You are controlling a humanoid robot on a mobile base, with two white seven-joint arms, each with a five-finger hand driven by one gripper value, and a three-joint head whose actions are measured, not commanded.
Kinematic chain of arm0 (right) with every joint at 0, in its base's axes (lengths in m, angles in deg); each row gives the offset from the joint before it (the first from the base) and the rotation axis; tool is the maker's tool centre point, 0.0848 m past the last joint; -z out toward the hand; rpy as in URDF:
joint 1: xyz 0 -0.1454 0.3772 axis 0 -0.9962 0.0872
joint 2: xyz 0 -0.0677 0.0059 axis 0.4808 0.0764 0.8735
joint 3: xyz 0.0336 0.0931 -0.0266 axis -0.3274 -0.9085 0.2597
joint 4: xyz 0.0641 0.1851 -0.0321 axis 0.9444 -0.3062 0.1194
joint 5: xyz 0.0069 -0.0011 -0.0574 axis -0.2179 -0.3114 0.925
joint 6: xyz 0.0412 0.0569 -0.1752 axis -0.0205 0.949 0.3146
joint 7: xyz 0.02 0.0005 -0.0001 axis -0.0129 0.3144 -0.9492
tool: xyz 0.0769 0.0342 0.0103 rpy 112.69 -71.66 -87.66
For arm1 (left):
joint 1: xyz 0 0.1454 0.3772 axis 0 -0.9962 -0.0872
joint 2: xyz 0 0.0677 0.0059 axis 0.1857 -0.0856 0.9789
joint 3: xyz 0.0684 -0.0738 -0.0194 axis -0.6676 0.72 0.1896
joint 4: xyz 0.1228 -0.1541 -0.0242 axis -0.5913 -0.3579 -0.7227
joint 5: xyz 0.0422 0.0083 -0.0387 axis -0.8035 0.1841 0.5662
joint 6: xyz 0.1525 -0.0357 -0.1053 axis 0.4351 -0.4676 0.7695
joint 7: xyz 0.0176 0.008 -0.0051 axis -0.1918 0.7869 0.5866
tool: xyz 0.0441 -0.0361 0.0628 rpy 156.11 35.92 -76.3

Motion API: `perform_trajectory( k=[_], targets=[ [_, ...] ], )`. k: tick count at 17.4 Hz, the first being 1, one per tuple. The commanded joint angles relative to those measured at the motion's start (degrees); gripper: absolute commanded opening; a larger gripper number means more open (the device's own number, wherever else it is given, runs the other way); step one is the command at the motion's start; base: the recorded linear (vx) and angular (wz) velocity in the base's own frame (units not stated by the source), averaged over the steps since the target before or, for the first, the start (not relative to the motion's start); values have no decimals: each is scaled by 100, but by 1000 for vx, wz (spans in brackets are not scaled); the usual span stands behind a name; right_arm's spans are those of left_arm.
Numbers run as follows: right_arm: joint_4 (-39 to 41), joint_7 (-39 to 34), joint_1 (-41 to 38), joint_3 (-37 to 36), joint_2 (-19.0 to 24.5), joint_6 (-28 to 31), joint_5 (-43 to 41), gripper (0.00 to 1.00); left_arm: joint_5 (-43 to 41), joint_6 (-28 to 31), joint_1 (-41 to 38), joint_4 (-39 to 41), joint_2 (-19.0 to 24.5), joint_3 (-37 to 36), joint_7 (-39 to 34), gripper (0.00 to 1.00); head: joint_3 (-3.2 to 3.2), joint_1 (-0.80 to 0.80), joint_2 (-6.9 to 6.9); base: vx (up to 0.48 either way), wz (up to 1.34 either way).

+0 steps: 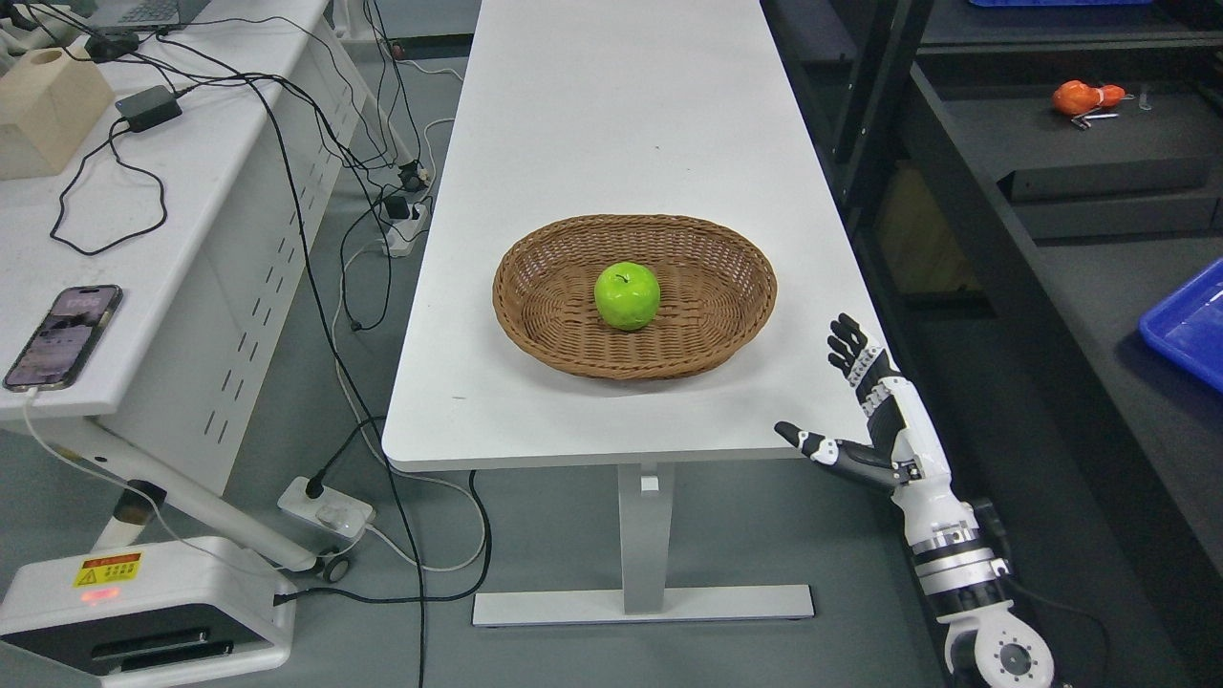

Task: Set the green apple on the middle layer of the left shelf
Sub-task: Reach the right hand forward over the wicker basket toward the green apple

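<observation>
Head view: the robot's right hand hangs at the near right corner of a long white desk, fingers spread and straight, thumb stretched out toward the left along the desk's front edge, holding nothing. Its white and black forearm rises from the lower right of the frame, beside the desk's right edge.

The green apple sits up and to the left of the hand, in the middle of an oval wicker basket, stem up. The basket lies near the desk's front edge, its right rim close to the fingertips but apart from them. A bare white strip of desk runs between the basket and the front edge, and a narrow one between the basket's right rim and the desk's right edge. Beyond the basket the desktop stretches away bare.

To the right of the hand stands a dark shelf, carrying an orange object on an upper level and a blue tray at the frame's edge. Far to the left of the hand, across a floor gap threaded with black cables, a second desk holds a phone near its front edge.
</observation>
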Motion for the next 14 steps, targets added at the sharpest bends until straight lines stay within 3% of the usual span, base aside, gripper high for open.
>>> perform_trajectory(
  k=[1, 4, 8, 12, 14],
  targets=[
    [31, -21, 1, -19, -239, 24, 38, 100, 0, 0, -1, 1, 100, 0, -4, 100, 0, 0, 0, 11, 0],
    [31, -30, 45, -19, -484, -2, 38, 100, 0, 0, -1, 1, 100, 0, -4, 100, 0, 0, 0, 4, 0],
    [66, -196, 728, 112, -1546, -230, 318, 100, 0, 0, -1, 1, 100, 0, 5, 100, 0, 0, 0, 0, 0],
    [31, -750, 1861, 1383, -2786, -257, 1160, 100, 0, 0, -1, 1, 100, 0, 5, 100, 0, 0, 0, 28, -29],
    [22, -786, 2380, 2000, -2797, -187, 1959, 100, 9, 0, -1, 1, 100, 0, 5, 100, 0, 0, 0, 126, -115]
  ],
)
